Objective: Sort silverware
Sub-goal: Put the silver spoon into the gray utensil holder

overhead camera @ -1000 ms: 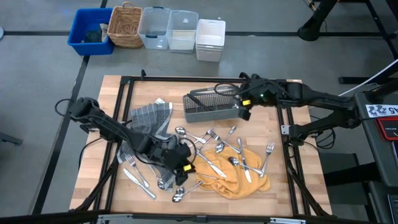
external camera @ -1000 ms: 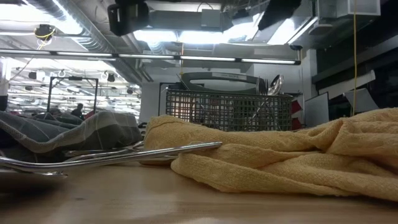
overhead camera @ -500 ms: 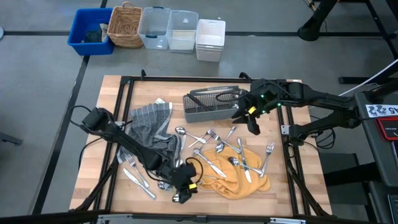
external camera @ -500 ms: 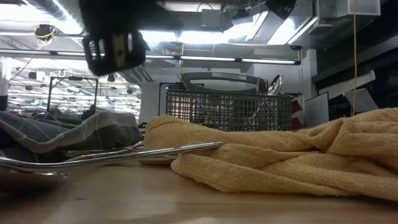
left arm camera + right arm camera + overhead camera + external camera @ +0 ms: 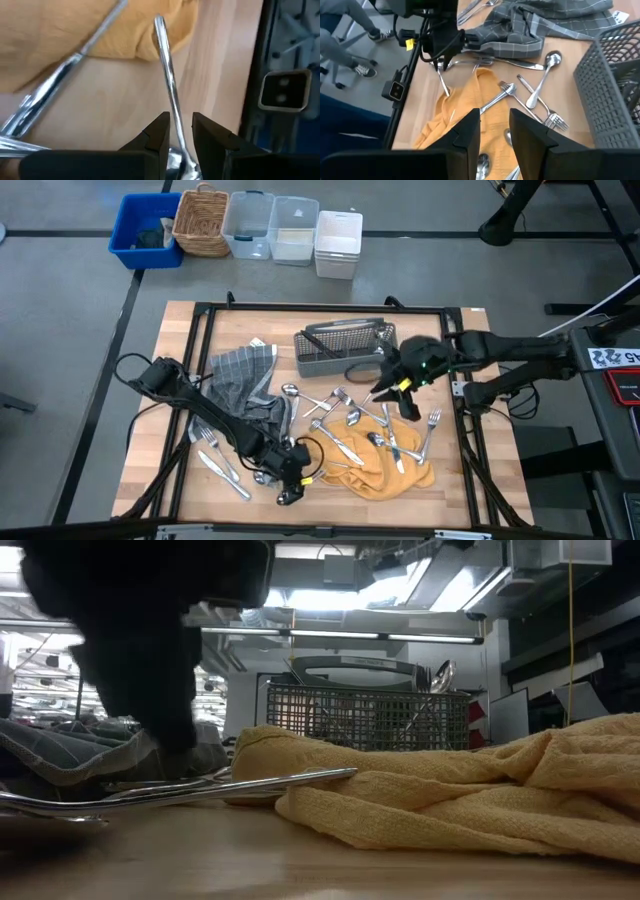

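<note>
Silverware lies scattered on the wooden table: forks and spoons on the yellow cloth [image 5: 375, 455], more beside the grey checked cloth [image 5: 240, 380]. Some stand in the grey mesh caddy [image 5: 340, 350]. My left gripper [image 5: 180, 120] is low at the table's near edge [image 5: 290, 480], open. Its fingers stand on either side of a lying spoon's handle [image 5: 167, 75], close to the bowl, with a gap on both sides. The handle's free end reaches the yellow cloth's edge. My right gripper [image 5: 392, 392] hovers open and empty [image 5: 495, 122] beside the caddy's near right corner.
A black frame [image 5: 200, 315] runs round the table. Knives and forks [image 5: 222, 465] lie at the near left. On the floor beyond the far edge stand a blue bin [image 5: 145, 230], a wicker basket [image 5: 200, 220] and clear and white boxes [image 5: 300, 230].
My left gripper has gone toward the table's near edge and down, tipping steeper, until its fingers stand astride the spoon's handle. My right gripper has swung from the caddy's right end toward the near edge, over the yellow cloth's far part, turning toward the left arm.
</note>
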`<state>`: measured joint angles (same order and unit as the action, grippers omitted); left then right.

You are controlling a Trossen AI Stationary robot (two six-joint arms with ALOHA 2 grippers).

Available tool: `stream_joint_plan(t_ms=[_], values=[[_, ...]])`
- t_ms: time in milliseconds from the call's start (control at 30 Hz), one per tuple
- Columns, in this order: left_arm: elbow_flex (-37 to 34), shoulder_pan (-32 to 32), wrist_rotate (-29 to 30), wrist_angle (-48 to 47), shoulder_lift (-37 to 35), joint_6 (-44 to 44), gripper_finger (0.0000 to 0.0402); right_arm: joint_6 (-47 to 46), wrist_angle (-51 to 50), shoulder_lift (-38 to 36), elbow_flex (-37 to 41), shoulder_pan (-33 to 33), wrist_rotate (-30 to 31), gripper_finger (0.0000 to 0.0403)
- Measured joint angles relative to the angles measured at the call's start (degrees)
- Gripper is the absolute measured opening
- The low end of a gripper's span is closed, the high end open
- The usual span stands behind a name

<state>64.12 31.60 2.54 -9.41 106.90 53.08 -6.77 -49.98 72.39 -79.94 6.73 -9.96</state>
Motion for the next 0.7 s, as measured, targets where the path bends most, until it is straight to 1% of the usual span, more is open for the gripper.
stream_joint_plan(t_ms=[133, 333, 467, 700], values=[[0.0, 0.25, -0.06, 0.15, 0.81, -2.77, 0.0072, -1.7, 0.42, 1.63, 0.0, 3.77, 2.65, 0.0105], [0.0, 0.01, 0.24, -0.11, 1.06, -5.43, 0.0072, -2.45, 0.61, 4.4, 0.0, 7.47, 6.1, 0.0105], [0.0, 0.01, 0.24, -0.19, 1.06, -5.78, 0.0073, -3.5, 0.63, 6.73, 0.0, 8.82, 7.0, 0.0105], [0.0, 0.23, 0.2, -0.13, 1.06, -5.81, 0.0073, -5.5, 0.86, 10.54, 0.0, 8.73, 6.99, 0.0105]])
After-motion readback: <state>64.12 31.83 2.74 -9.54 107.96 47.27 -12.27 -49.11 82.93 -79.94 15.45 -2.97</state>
